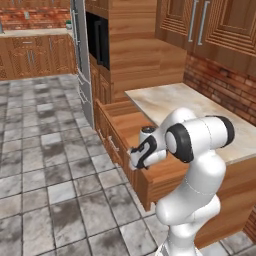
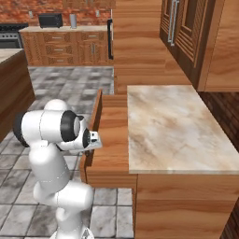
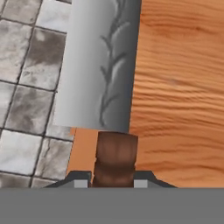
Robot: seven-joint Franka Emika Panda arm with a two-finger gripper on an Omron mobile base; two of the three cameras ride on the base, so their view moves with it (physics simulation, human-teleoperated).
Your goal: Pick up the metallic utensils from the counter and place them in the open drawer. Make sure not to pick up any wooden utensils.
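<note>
Hand view showed the gripper (image 3: 113,181) closed on the dark brown handle of the knife (image 3: 98,70), with the grey blade (etched with a leaf-like pattern) extending straight ahead of the fingertips. The blade lay over the edge of the open drawer (image 3: 179,87): wooden drawer surface to one side of the gripper, grey floor tiles (image 3: 26,87) to the other. Left base view placed the gripper (image 1: 141,152) at the drawer's (image 1: 130,122) front edge, with the marble bench (image 1: 190,107) beyond it. Right base view showed the gripper (image 2: 93,140) just beside the drawer (image 2: 112,135) wall.
</note>
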